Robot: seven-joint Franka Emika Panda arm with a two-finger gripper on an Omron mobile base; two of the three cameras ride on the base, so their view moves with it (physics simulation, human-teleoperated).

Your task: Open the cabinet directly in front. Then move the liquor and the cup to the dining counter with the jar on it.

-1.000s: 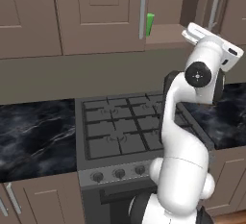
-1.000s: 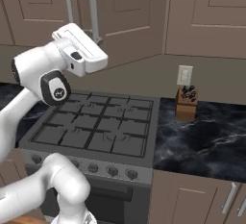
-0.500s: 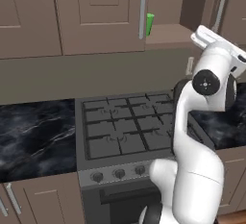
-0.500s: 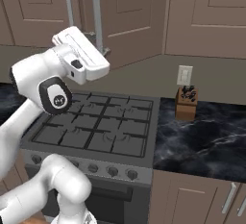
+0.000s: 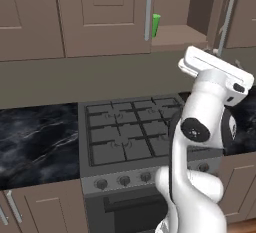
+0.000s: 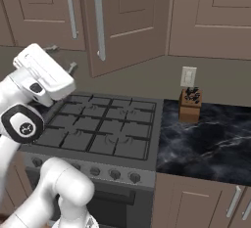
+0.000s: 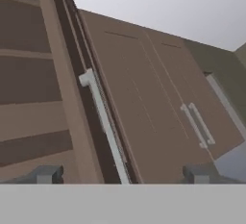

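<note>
Tall taupe-brown wall cabinet [image 5: 200, 12], upper right of left base frame: right door swung open. Small bright green cup [image 5: 156, 25] upright on its shelf, behind the left door's edge. Two-finger gripper [image 7: 122, 174] jaws spread wide, empty, below and right of the cup; the silver bar handle [image 7: 103, 122] is clear of them.

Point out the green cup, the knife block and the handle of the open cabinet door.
cup [image 5: 156, 25], left base view, its visible side.
knife block [image 6: 189, 107], right base view, front face.
door handle [image 6: 99, 21], right base view, mid-bar.
</note>
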